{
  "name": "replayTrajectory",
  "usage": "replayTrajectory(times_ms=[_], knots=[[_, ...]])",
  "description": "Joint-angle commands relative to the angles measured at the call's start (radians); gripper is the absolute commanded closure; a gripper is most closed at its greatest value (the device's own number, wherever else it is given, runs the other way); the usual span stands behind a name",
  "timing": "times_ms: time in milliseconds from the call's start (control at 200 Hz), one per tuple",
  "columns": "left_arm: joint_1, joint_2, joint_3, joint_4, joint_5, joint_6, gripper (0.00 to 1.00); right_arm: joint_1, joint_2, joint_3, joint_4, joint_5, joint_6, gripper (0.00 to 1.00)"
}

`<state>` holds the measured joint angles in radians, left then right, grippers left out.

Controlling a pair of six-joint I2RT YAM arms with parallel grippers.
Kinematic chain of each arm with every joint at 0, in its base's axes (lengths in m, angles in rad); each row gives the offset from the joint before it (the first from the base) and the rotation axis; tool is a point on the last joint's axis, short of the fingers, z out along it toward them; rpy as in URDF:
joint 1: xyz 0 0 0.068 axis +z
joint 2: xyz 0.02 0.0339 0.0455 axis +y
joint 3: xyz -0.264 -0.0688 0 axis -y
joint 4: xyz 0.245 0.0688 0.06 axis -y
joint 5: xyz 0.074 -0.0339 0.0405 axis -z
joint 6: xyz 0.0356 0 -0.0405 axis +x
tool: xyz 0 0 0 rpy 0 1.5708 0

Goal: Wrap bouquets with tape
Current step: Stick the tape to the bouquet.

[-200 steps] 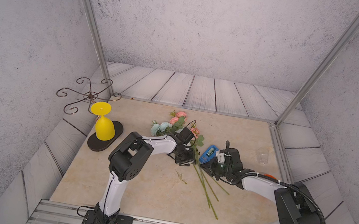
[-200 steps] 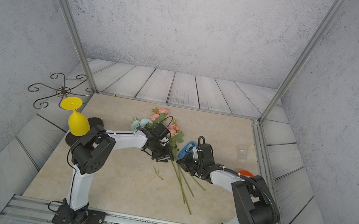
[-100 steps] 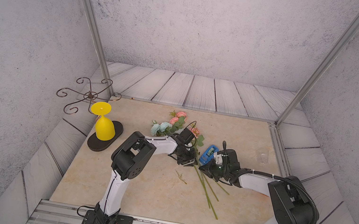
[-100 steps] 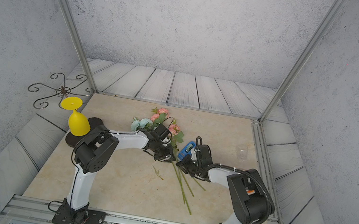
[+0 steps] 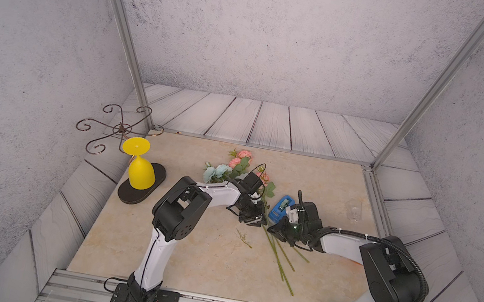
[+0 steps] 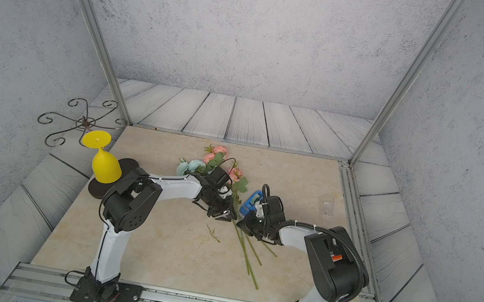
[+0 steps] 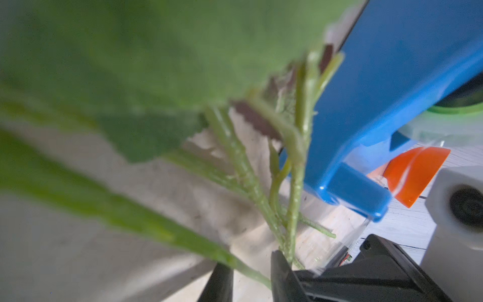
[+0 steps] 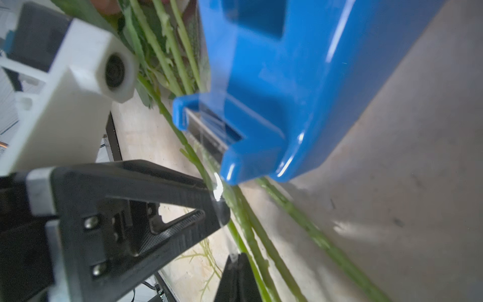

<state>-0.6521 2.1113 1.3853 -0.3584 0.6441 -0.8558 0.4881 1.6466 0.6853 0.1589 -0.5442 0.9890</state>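
The bouquets lie mid-table, pink and pale blue blooms at the back, long green stems running toward the front. My left gripper is closed to a narrow gap on the stems just below the leaves. The tape sits in a blue dispenser right beside the stems. My right gripper is shut on the end of a clear strip drawn from the dispenser's cutter, low over the stems and close to the left gripper's fingers.
An upturned yellow goblet stands on a dark oval base at the left, with a metal scroll stand behind it. A loose green sprig lies left of the stems. A small clear cup is at the right edge. An orange object is at the right, mostly hidden by my right arm.
My right gripper has barely moved, closing fully. The left gripper's jaws have narrowed on the stems; that arm has barely shifted.
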Motion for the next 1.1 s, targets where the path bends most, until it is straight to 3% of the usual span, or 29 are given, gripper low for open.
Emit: replayTrajectory(times_ms=[0, 345, 510, 791, 976, 1096], knots=[[0.005, 0.040, 0.017, -0.021, 0.008, 0.012, 0.72, 0.005, 0.009, 0.025, -0.040, -0.029, -0.029, 0.95], [0.005, 0.098, 0.087, 0.025, 0.030, -0.062, 0.77, 0.008, 0.037, 0.032, -0.086, -0.024, -0.067, 0.99], [0.012, 0.078, 0.066, 0.009, 0.008, -0.064, 0.77, 0.007, 0.042, 0.014, -0.113, 0.042, -0.071, 1.00], [0.012, 0.056, 0.040, 0.029, 0.008, -0.080, 0.76, 0.008, 0.111, -0.078, 0.020, 0.086, -0.041, 1.00], [0.014, 0.062, 0.036, 0.040, 0.021, -0.087, 0.75, 0.008, 0.120, -0.079, 0.013, 0.090, -0.054, 0.93], [0.014, 0.053, 0.034, 0.036, 0.012, -0.088, 0.75, 0.007, 0.042, -0.100, -0.062, 0.136, -0.057, 0.92]])
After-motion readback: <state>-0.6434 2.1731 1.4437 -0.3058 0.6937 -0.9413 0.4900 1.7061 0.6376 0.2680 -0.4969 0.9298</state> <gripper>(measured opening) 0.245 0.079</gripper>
